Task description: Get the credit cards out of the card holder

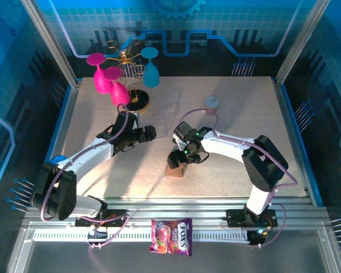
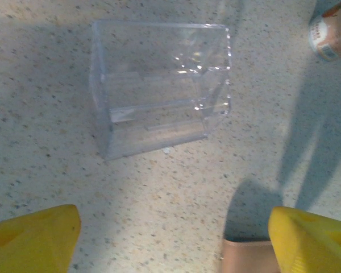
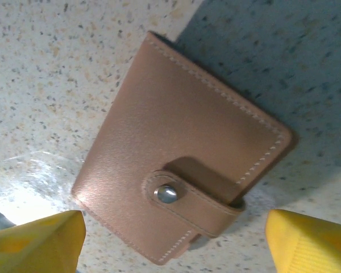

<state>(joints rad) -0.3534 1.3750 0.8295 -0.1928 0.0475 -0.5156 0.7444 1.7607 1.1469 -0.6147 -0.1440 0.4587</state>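
- Nearest you, the candy packet [image 1: 171,236] lay on the rail between the bases. It was no part of the job and could be left alone.
- The card holder [image 3: 182,170] lay flat on the surface [image 3: 40,74], near the middle. It was folded closed, with its snap tab [image 3: 199,196] fastened.
- No credit cards showed, so I judged they sat inside and the step in hand was opening that tab.
- Your right claw [image 3: 176,242] hung just above the holder, spread wide and holding nothing, with a finger on either side of the tab end.
- Your left claw [image 2: 173,242] hovered beside it, likewise wide and empty, with a corner of the holder showing by one finger. It was well placed to help.
- To do the step well, you needed one claw pressing the holder's body down. The other could then work a fingertip under the tab's free end by the stud and peel it upward.
- Without that hold-down, the light holder would probably have slid or lifted whole.
- Just beyond the left claw stood a clear box [image 2: 159,85], so that arm had little room to swing forward.
- A small tub [image 1: 211,103] sat farther back, and the goblets [image 1: 111,79] stood at the far edge, well apart from the work.
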